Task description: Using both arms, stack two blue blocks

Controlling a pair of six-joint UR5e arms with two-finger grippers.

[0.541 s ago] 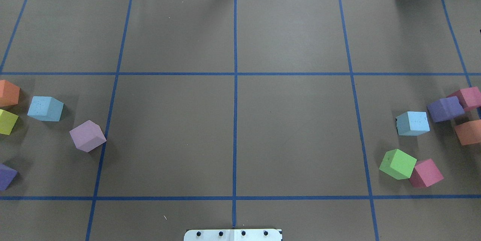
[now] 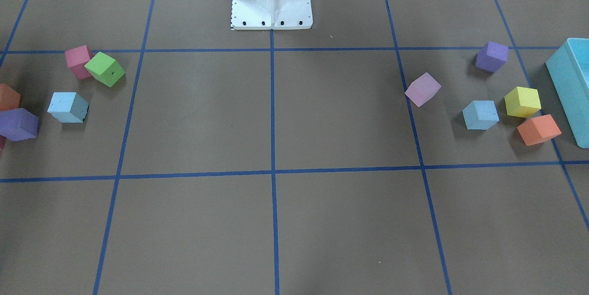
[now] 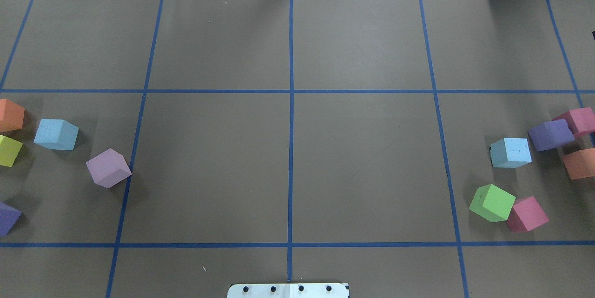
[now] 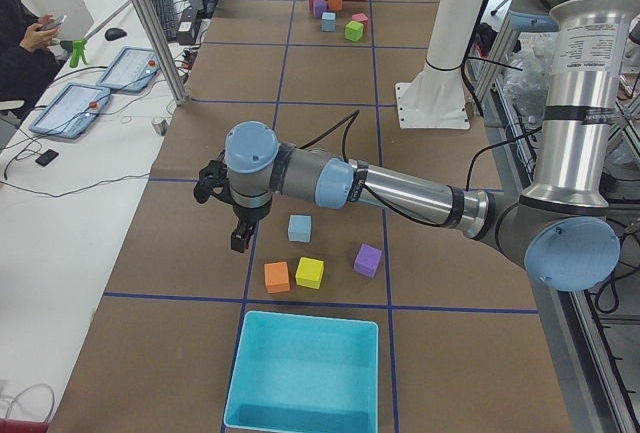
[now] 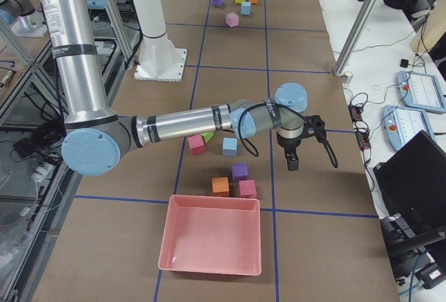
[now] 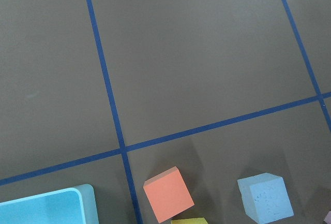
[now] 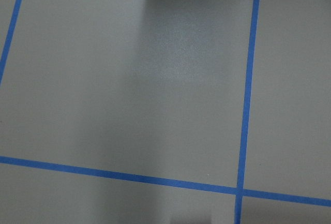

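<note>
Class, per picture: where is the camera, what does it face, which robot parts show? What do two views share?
Front-facing: across the table, facing the white base; no arms.
Overhead: behind the robot, facing forward; only that base's edge.
Left side: table's end; left arm, left tool.
Right side: opposite end; right arm, right tool.
Left wrist: downward; orange block, blue block; no robot.
Right wrist: downward; taped table, no robot.
Shared: green block, front-facing and overhead.
</note>
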